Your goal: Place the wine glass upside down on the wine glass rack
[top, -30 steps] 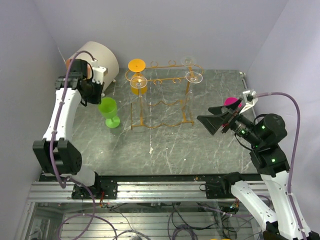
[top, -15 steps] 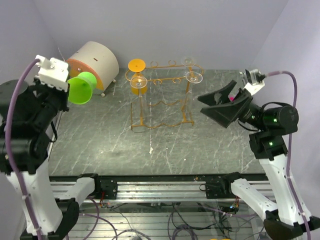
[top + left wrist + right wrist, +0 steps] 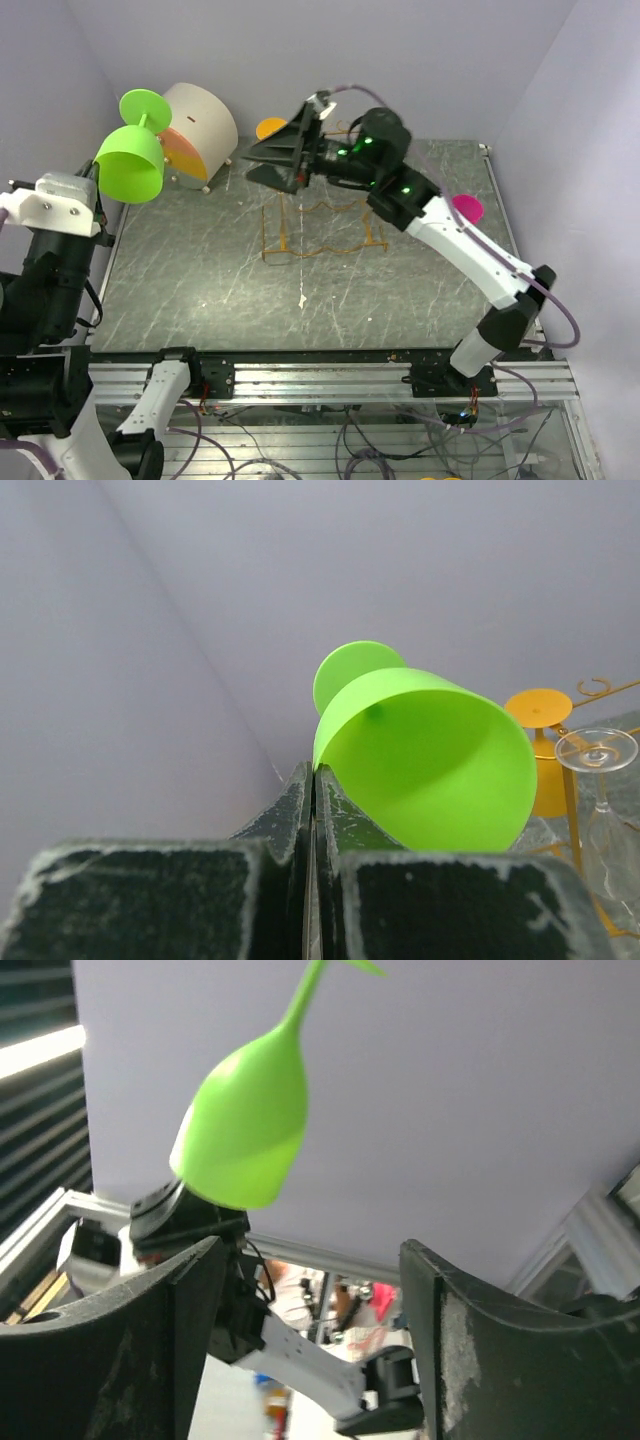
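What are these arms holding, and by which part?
The left end effector pinches the green wine glass by its bowl's rim; the right end effector holds nothing.

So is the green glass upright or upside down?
Neither: the green glass is on its side, its foot pointing to the back wall, its rim pinched in the left claw.

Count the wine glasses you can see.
3: green glass in the left tool, orange glass and clear glass on the rack. The right arm may hide more.
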Motion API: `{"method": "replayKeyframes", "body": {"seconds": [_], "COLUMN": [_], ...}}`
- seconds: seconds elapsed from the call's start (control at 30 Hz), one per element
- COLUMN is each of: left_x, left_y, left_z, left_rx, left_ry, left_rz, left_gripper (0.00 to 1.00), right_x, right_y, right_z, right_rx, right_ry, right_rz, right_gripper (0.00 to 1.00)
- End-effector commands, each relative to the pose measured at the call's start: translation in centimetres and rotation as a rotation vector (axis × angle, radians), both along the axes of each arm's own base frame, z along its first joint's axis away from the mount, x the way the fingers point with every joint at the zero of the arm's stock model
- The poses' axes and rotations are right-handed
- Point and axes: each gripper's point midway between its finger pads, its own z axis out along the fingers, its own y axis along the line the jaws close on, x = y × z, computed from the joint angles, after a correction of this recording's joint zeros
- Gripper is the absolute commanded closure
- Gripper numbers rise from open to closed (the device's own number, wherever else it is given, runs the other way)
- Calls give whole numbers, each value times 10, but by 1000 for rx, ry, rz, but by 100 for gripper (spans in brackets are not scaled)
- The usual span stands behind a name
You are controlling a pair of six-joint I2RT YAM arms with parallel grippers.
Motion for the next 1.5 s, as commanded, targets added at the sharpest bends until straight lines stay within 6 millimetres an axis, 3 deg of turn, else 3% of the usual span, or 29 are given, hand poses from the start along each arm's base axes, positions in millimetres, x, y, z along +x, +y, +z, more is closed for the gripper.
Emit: {"method": "replayKeyframes", "body": {"seconds": [0.0, 0.13, 0.37, 0.67, 1.13, 1.2, 1.4, 1.47], "left_x": [-8, -15, -5, 0, 5, 6, 5, 5], "left_y": [-8, -14, -31, -41, -44, -45, -47, -47], "left_z": [18, 12, -9, -14, -30, -31, -30, -31], "left_rx": [5, 1, -22, -30, -51, -54, -50, -48], "left_ry": [-156, -249, -243, -241, -201, -203, -213, -211], "left_rz": [-39, -68, -159, -217, -246, -249, -260, -262], "left_gripper": [93, 93, 93, 93, 93, 93, 93, 93], "right_x": [-2, 4, 15, 19, 24, 21, 21, 21], "right_y": [18, 32, 73, 107, 117, 119, 121, 121], "right_z": [24, 28, 24, 19, 26, 26, 24, 23], "right_rx": [65, 103, 119, 133, 193, 197, 210, 210], "right_ry": [122, 160, 203, 221, 242, 249, 254, 258], "right_rz": [-38, -78, -65, -46, -37, -27, -21, -21], "right_gripper": [34, 40, 39, 39, 41, 46, 90, 100]}}
